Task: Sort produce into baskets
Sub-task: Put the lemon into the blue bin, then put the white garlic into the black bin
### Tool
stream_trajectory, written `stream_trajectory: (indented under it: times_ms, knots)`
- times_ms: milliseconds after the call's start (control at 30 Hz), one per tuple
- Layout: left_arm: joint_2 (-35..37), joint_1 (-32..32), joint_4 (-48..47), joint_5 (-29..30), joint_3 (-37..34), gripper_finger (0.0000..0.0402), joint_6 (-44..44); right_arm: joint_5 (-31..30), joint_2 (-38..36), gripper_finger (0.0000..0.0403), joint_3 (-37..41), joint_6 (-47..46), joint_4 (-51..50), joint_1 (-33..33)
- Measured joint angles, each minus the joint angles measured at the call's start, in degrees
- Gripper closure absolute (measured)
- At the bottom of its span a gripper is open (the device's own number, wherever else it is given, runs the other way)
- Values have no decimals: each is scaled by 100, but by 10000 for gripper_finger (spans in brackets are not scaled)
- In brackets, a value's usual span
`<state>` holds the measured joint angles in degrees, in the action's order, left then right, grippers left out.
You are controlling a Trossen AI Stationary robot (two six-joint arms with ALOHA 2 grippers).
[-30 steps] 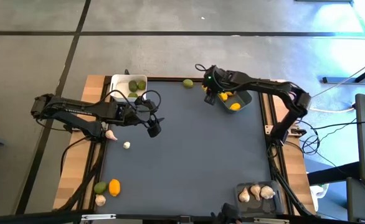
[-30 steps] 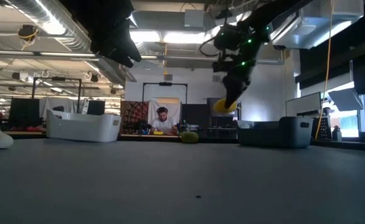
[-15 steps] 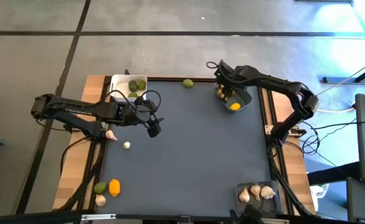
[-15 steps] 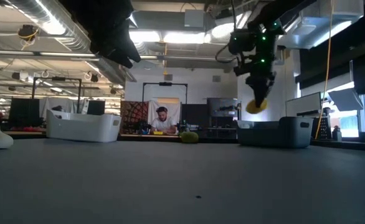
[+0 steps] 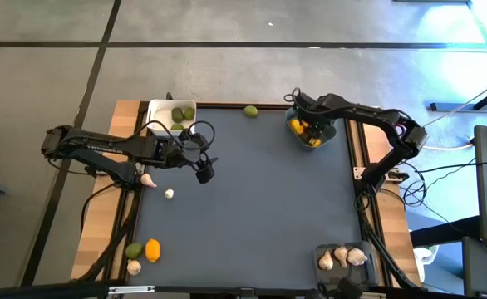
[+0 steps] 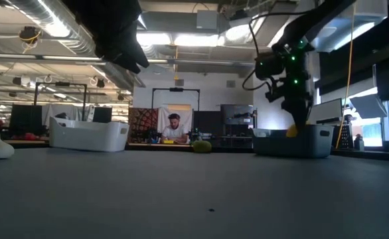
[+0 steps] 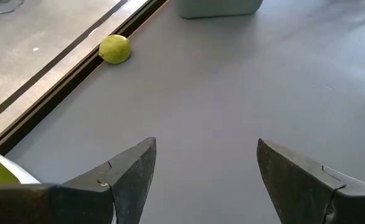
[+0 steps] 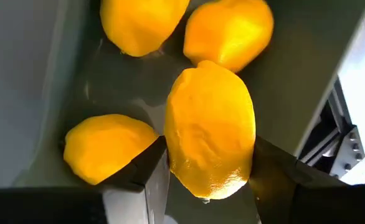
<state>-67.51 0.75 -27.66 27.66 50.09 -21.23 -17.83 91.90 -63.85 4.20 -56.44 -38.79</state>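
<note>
My right gripper [image 5: 307, 130] hangs over the blue-grey basket [image 5: 313, 133] at the table's far right and is shut on a yellow lemon [image 8: 210, 127]. Below it in the basket lie three more lemons [image 8: 104, 146]. In the low view the held lemon [image 6: 292, 131] shows just at the basket's rim [image 6: 294, 141]. My left gripper [image 5: 204, 172] hovers open above the left part of the table, with nothing between its fingers [image 7: 132, 174]. The white basket [image 5: 157, 109] at the far left holds green fruits. One green fruit [image 5: 251, 110] rests on the table by the far edge. My right gripper pinches the lemon's two long sides [image 8: 176, 149] between its two fingers [image 8: 146, 169]. The fingers come steeply from above, pointing down into the basket. The lemon hangs over the other lemons; whether it touches them I cannot tell.
Two garlic bulbs [image 5: 148, 179] [image 5: 169, 193] lie near the left edge. At the near left lie a green fruit [image 5: 134, 249], a lemon [image 5: 152, 249] and a garlic bulb [image 5: 134, 267]. A dark grey basket [image 5: 321, 249] with garlic bulbs stands at the near right.
My right gripper has carried the lemon toward the table's right edge and down, from beside the blue-grey basket to over its inside. It has tipped to point more steeply down. The lemon has sunk to the basket's rim.
</note>
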Motion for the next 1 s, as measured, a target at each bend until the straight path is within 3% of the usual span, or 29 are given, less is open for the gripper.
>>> stream_trajectory:
  times_ms: [433, 800, 1000]
  knots:
    - [0, 0, 2, 0, 0, 128, -42, 189, 2, 227, 592, -32, 500, 13]
    - [0, 0, 0, 0, 0, 128, -54, 40, 6, 122, 607, -95, 582, 17]
    - [0, -16, 88, 0, 0, 128, 158, 36, 9, 110, 202, -128, 137, 17]
